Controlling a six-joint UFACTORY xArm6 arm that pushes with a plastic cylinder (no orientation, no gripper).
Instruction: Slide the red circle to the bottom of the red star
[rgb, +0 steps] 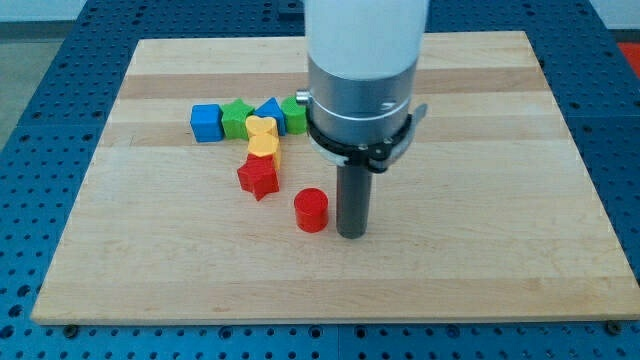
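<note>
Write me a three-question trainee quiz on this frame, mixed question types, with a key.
1. True or false: my tip touches the red star.
2. The red circle lies toward which side of the tip? A) the view's left B) the view's right C) the view's top
3. Which block sits directly above the red star in the view?

Key: 1. false, the red circle lies between them. 2. A. 3. the yellow block.

no readable text, no labels, no brand marks, no numbers, no signs on any surface in the camera view
</note>
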